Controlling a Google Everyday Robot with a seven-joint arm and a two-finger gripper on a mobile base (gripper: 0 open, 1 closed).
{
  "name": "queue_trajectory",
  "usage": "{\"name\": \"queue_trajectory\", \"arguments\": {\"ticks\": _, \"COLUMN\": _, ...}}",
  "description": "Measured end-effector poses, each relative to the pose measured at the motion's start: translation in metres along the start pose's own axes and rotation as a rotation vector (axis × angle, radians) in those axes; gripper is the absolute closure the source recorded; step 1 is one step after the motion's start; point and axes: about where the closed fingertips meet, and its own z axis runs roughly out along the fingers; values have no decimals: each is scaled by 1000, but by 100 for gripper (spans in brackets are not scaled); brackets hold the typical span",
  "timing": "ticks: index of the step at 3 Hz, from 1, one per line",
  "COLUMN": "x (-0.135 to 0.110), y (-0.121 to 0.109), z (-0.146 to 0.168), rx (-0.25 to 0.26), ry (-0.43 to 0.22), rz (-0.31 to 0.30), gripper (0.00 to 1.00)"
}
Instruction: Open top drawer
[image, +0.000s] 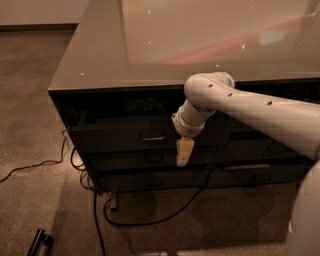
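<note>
The top drawer (120, 135) is a wide dark grey front under the glossy countertop, with a small metal bar handle (153, 137) at its centre. A dark gap shows above its front. My gripper (184, 152) hangs pointing down from the white arm (240, 107), just right of the handle and in front of the drawer's lower edge. It does not touch the handle. The drawer's inside is hidden.
Two shorter drawer fronts (150, 157) sit below the top one. The countertop (200, 40) overhangs the cabinet. Black cables (150, 220) loop on the carpet in front and to the left. A dark bar-shaped object (40, 241) lies at bottom left.
</note>
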Motion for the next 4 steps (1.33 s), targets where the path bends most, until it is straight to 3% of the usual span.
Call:
{"name": "queue_trajectory", "arguments": {"ticks": 2, "x": 7, "y": -13, "z": 33, "rx": -52, "ry": -12, "rz": 24, "gripper": 0}}
{"name": "queue_trajectory", "arguments": {"ticks": 3, "x": 7, "y": -11, "z": 36, "rx": -69, "ry": -1, "rz": 21, "gripper": 19}}
{"name": "queue_trajectory", "arguments": {"ticks": 4, "x": 6, "y": -10, "z": 28, "rx": -53, "ry": -4, "rz": 31, "gripper": 42}}
